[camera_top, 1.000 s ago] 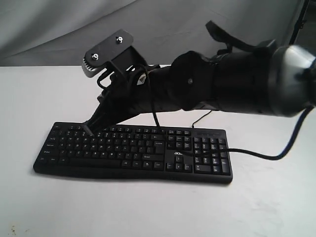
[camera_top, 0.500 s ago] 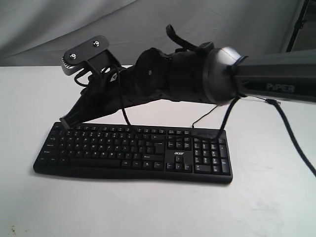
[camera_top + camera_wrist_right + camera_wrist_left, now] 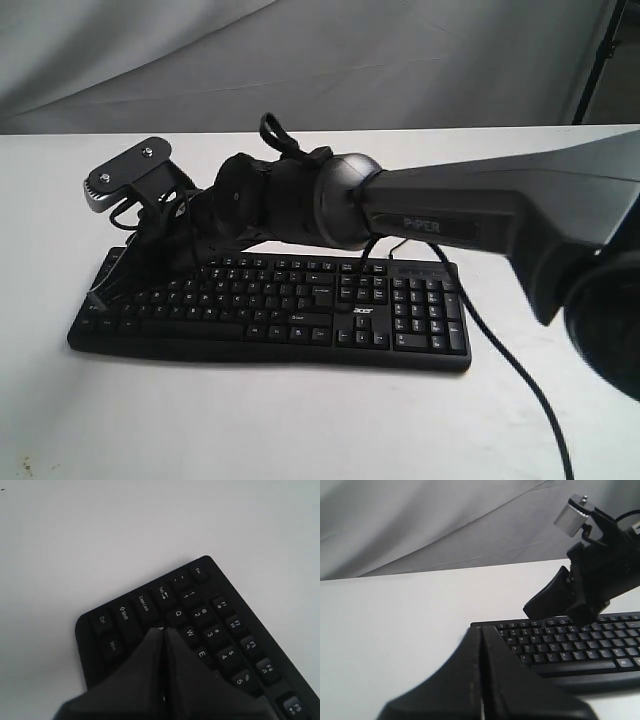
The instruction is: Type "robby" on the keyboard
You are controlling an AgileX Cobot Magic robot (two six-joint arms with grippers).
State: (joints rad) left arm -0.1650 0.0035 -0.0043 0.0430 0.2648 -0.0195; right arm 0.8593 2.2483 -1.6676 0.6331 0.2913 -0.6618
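The black keyboard (image 3: 400, 320) lies across the white table, its number pad at the right in the exterior view. My right arm reaches across it from the right. The right gripper (image 3: 105, 288) is shut and points down at the keyboard's left end. In the right wrist view its tip (image 3: 163, 630) sits over the A key, beside Q and W, on the keyboard (image 3: 225, 630). My left gripper (image 3: 481, 628) is shut and empty, held up beside the left end of the keyboard (image 3: 570, 652). From there the right gripper (image 3: 532, 611) shows above the keys. The exterior view does not show the left gripper.
A white tabletop (image 3: 250, 420) surrounds the keyboard, with a grey cloth backdrop (image 3: 400, 60) behind it. A thick black cable (image 3: 505, 360) trails over the table at the keyboard's right end. The right arm's wrist camera (image 3: 125, 172) sticks up above the left keys.
The right arm has swung left along the keyboard and dropped lower. Its shut gripper went from above the upper rows left of centre to the far left keys.
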